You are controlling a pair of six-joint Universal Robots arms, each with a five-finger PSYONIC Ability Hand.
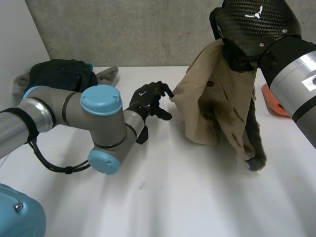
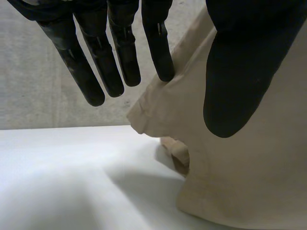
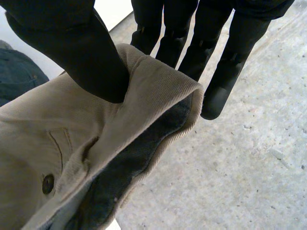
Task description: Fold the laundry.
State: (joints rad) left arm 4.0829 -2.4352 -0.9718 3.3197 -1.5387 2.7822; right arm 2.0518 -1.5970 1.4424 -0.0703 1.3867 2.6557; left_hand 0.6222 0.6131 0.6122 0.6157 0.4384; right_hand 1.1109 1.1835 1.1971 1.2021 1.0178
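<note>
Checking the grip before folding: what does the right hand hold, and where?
The tan garment, by its top edge, pinched between thumb and fingers of the right hand.

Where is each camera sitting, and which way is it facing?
Head view: between and behind the arms, looking down at the table; both arms, left hand and right hand show.
Left wrist view: on the left wrist, looking along the palm at the garment edge; its fingers and thumb show.
Right wrist view: on the right wrist, looking along the palm at the garment edge it pinches; fingers and thumb show.
Shared: all three see the garment.
</note>
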